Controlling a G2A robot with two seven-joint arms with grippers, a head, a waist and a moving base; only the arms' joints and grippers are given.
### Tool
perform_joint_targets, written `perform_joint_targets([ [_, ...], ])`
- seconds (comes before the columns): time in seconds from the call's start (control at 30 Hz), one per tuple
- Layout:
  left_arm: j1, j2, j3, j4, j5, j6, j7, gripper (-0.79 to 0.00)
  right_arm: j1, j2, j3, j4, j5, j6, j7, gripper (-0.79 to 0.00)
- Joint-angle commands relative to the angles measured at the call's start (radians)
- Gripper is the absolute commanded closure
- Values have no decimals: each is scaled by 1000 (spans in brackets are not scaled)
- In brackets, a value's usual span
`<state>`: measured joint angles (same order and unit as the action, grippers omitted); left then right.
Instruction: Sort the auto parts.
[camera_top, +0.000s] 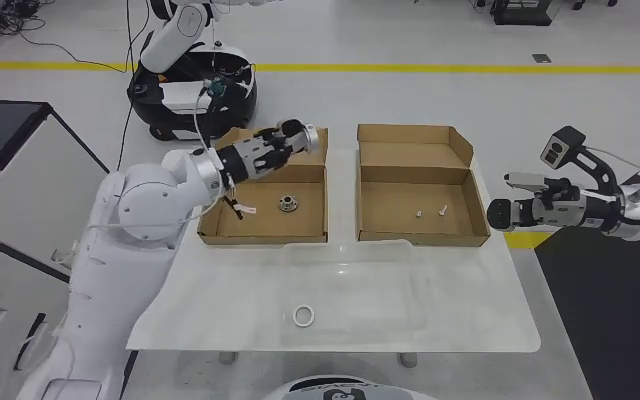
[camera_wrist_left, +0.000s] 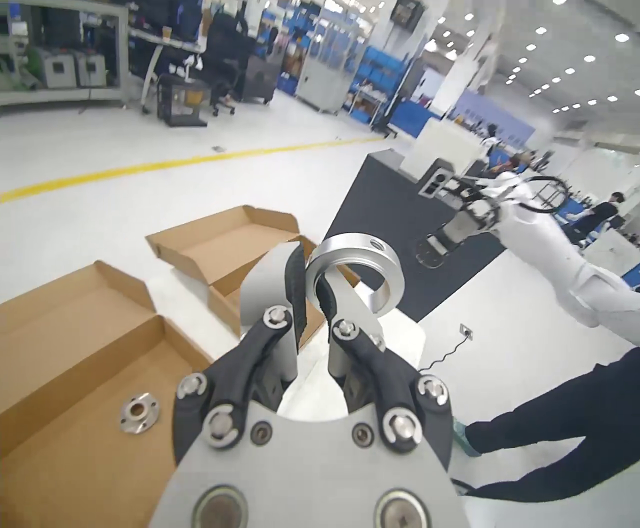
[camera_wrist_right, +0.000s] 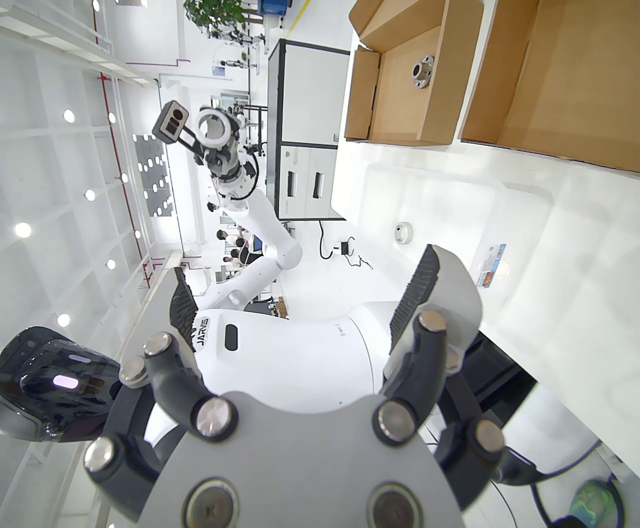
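Note:
My left gripper (camera_wrist_left: 312, 280) is shut on the rim of a silver metal collar ring (camera_wrist_left: 356, 270). It hangs above the far edge of the left cardboard box (camera_top: 260, 225), where the top view shows the left gripper (camera_top: 303, 135). A round metal flange (camera_top: 288, 203) lies inside that box (camera_wrist_left: 75, 350). The right cardboard box (camera_top: 395, 195) holds two small screws (camera_top: 441, 210). A white ring (camera_top: 304, 317) lies on the table near its front edge. My right gripper (camera_wrist_right: 305, 295) is open and holds nothing, off the table's right side (camera_top: 500, 213).
The two boxes sit side by side at the back of the white table (camera_top: 450, 300), lids folded up behind them. A black mobile base (camera_top: 195, 100) stands on the floor beyond the left box. A person's leg (camera_wrist_left: 540, 440) is near the table.

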<state>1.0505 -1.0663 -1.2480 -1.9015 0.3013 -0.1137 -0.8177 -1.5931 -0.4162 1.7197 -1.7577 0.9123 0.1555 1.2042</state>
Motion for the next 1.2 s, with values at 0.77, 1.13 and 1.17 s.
perform_joint_targets([
  [0.77, -225, -25, 322, 462, 509, 57, -321, 0, 0, 0, 0, 0, 0, 0, 0, -785],
  [1.13, -259, -50, 413, 617, 571, -6, -349, 0, 0, 0, 0, 0, 0, 0, 0, -785],
  [1.17, -260, -53, 419, 626, 571, -5, -345, 0, 0, 0, 0, 0, 0, 0, 0, -785],
])
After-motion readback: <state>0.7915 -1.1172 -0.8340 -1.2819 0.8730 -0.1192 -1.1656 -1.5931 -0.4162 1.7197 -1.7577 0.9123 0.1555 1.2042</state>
